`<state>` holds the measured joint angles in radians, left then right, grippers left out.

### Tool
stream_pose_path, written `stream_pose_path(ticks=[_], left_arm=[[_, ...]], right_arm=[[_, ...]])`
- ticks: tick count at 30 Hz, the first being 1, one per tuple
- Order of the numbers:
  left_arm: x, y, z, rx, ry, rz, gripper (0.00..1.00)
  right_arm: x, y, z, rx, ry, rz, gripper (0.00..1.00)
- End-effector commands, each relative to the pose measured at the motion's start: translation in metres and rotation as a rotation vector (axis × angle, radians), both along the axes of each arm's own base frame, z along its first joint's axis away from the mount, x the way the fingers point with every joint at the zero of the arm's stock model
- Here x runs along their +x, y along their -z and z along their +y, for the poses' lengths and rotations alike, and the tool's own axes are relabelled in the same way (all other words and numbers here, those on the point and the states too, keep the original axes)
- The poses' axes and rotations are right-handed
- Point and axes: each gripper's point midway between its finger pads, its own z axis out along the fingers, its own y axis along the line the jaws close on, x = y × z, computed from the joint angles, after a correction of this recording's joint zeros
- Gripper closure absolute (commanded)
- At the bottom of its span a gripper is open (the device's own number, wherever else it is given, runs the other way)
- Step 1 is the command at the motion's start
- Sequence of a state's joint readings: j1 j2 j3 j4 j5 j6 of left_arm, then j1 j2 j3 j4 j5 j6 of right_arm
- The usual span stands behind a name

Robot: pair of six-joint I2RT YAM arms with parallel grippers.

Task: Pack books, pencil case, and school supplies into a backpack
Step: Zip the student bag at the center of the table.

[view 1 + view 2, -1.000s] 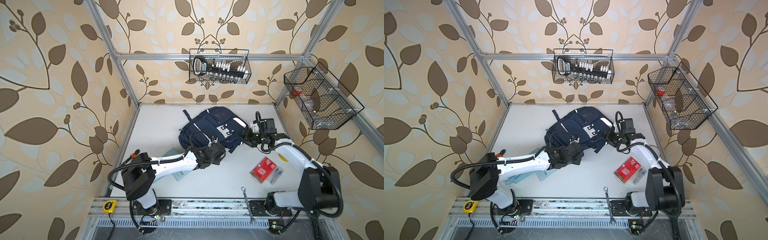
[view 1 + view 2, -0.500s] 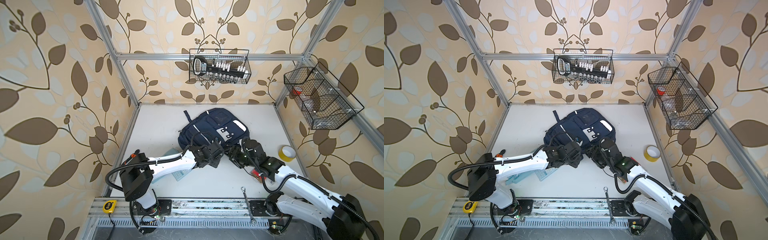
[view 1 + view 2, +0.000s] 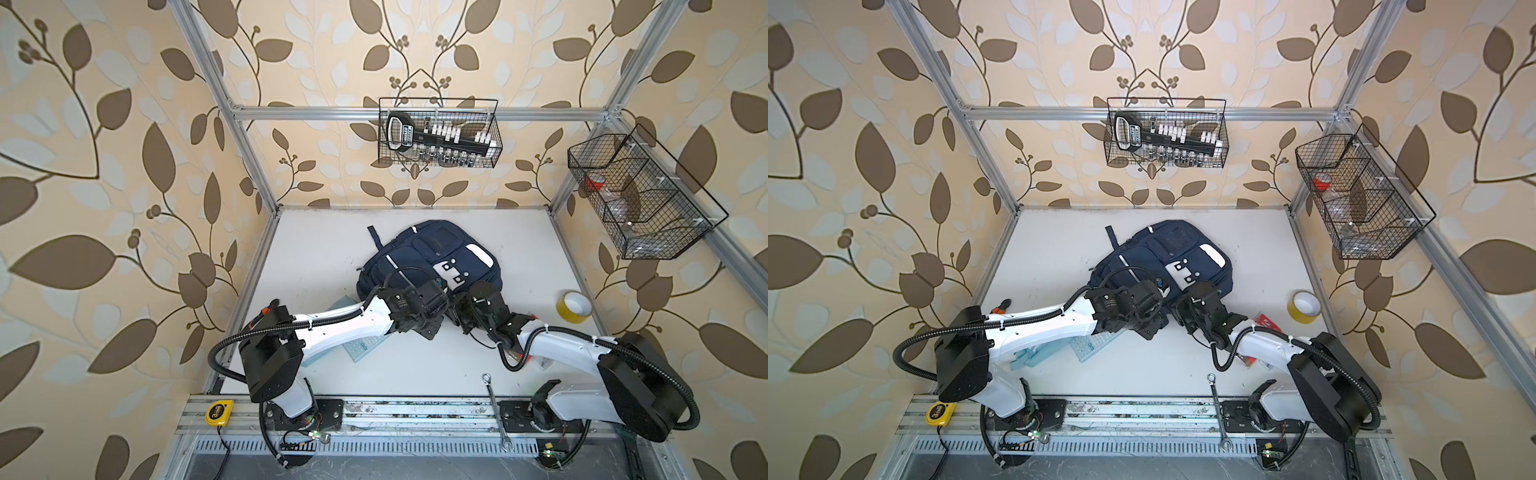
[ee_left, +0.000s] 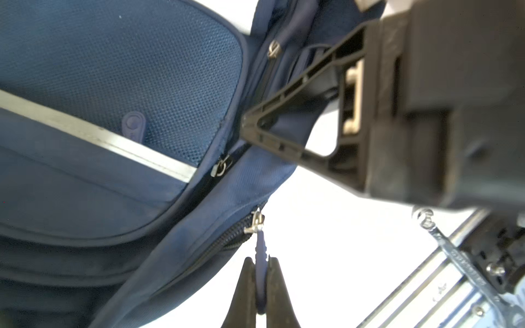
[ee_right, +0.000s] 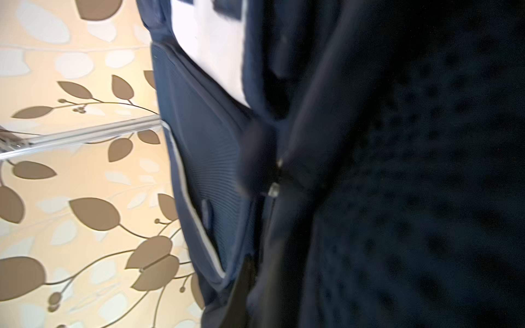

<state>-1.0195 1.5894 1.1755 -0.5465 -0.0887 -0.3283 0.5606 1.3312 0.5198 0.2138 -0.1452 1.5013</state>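
Observation:
The navy backpack (image 3: 436, 249) (image 3: 1167, 249) lies flat mid-table. My left gripper (image 4: 261, 272) (image 3: 438, 289) is at its near edge, shut on a blue zipper pull (image 4: 260, 247). Beside it my right gripper (image 3: 459, 305) (image 4: 247, 127) (image 5: 257, 284) is shut on the backpack's fabric edge by a zipper seam. Partly under the left arm lie the pale blue calculator (image 3: 363, 347) (image 3: 1094, 347) and the pencil case (image 3: 1027, 359). The clear box with the red label (image 3: 1264, 322) lies under the right arm. The books are out of view.
A yellow tape roll (image 3: 573, 307) sits at the right edge of the table. A wrench (image 3: 494, 399) lies across the front rail, with a tape measure (image 3: 217, 413) at its left end. Orange-handled pliers (image 3: 1000, 307) lie far left. Wire baskets (image 3: 438, 133) (image 3: 636, 195) hang on the walls.
My right arm has swung from the backpack's right side to its near edge beside the left gripper and closed on the fabric. The left gripper has kept its hold.

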Motion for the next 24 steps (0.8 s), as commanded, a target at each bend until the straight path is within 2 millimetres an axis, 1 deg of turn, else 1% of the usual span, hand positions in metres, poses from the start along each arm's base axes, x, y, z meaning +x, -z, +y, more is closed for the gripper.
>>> stream_pose_path(ticks=[1, 4, 5, 7, 9, 10, 12, 15, 16, 18, 19, 20, 22, 24], left_arm=[[0.005, -0.028, 0.022, 0.104, -0.034, -0.054, 1.0], [-0.004, -0.014, 0.057, 0.223, -0.099, -0.019, 1.0], [-0.008, -0.01, 0.065, 0.242, -0.114, -0.012, 1.0], [-0.01, -0.003, 0.077, 0.282, -0.138, -0.01, 1.0], [-0.008, 0.005, 0.081, 0.3, -0.15, -0.003, 1.0], [-0.008, 0.008, 0.079, 0.296, -0.148, 0.004, 1.0], [-0.011, 0.015, 0.065, 0.258, -0.113, 0.039, 1.0], [-0.028, 0.029, 0.039, 0.236, 0.012, 0.143, 1.0], [-0.035, 0.034, 0.038, 0.261, 0.038, 0.161, 1.0], [-0.044, 0.038, 0.045, 0.294, 0.051, 0.195, 1.0], [-0.053, 0.04, 0.048, 0.29, 0.072, 0.232, 1.0], [-0.061, 0.04, 0.05, 0.282, 0.087, 0.259, 1.0], [-0.069, 0.041, 0.051, 0.249, 0.093, 0.287, 1.0], [-0.069, 0.046, 0.044, 0.227, 0.095, 0.3, 1.0]], right_arm=[[0.027, 0.0, -0.049, -0.173, 0.083, -0.035, 1.0], [0.043, 0.0, -0.097, -0.27, 0.121, -0.032, 1.0], [0.049, -0.002, -0.107, -0.278, 0.116, -0.035, 1.0], [0.056, -0.002, -0.119, -0.283, 0.1, -0.029, 1.0], [0.06, -0.002, -0.129, -0.282, 0.092, -0.024, 1.0], [0.06, -0.004, -0.133, -0.274, 0.09, -0.028, 1.0], [0.06, -0.008, -0.136, -0.276, 0.083, -0.043, 1.0], [0.063, -0.016, -0.14, -0.312, 0.073, -0.075, 1.0], [0.066, -0.017, -0.143, -0.335, 0.068, -0.078, 1.0], [0.071, -0.016, -0.153, -0.374, 0.059, -0.065, 1.0], [0.073, -0.014, -0.156, -0.363, 0.049, -0.057, 1.0], [0.077, -0.015, -0.155, -0.348, 0.021, -0.072, 1.0], [0.08, -0.019, -0.144, -0.304, -0.022, -0.094, 1.0], [0.077, -0.026, -0.131, -0.289, -0.037, -0.116, 1.0]])
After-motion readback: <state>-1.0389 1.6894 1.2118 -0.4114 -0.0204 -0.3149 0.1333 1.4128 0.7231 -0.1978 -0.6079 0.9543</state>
